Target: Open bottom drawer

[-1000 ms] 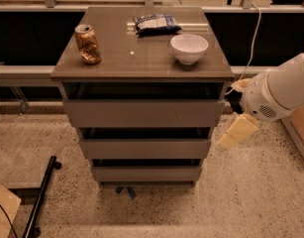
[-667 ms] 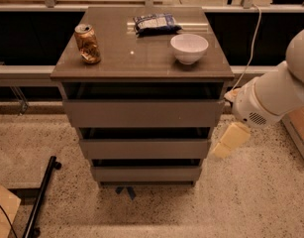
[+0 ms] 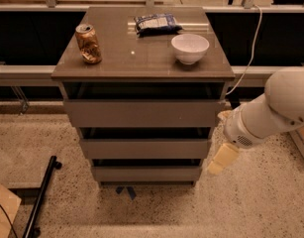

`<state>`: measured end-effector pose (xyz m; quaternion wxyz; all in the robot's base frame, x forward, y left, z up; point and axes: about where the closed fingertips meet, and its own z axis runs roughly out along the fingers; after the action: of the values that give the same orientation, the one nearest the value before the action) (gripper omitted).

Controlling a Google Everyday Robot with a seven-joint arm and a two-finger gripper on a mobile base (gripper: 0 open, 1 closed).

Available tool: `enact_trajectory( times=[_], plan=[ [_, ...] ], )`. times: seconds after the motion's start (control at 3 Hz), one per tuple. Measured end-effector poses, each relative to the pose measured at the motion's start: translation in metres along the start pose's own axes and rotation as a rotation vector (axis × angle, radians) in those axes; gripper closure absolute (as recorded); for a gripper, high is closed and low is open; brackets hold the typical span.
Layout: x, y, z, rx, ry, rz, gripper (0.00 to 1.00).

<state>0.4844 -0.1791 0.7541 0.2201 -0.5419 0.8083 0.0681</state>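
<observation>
Your hand (image 3: 223, 157) hangs just off the right side of the table (image 3: 141, 58), level with the gap between the middle and lowest fronts; it is open. The bottom drawer (image 3: 146, 173) sits lowest of three, beside the hand. A can (image 3: 88, 43), a bowl (image 3: 190, 47) and a snack bag (image 3: 156, 23) sit on top.

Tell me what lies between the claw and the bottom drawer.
Nothing, in the camera view: the claw hangs just right of the bottom drawer, and only a bare strip of speckled floor shows between them.
</observation>
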Motion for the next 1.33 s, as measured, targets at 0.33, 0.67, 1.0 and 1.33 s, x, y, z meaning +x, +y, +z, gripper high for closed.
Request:
enact_trajectory(
  times=[0.33,0.67,1.0,1.33],
  plan=[
    [-0.004,-0.007,0.001,0.026,-0.016,0.001,0.0],
    [0.0,-0.001,0.012,0.002,-0.017,0.029,0.0],
    [0.013,-0.001,0.049,-0.011,-0.045,0.078,0.0],
    [0.026,-0.026,0.107,0.008,-0.118,0.092,0.0]
  ],
)
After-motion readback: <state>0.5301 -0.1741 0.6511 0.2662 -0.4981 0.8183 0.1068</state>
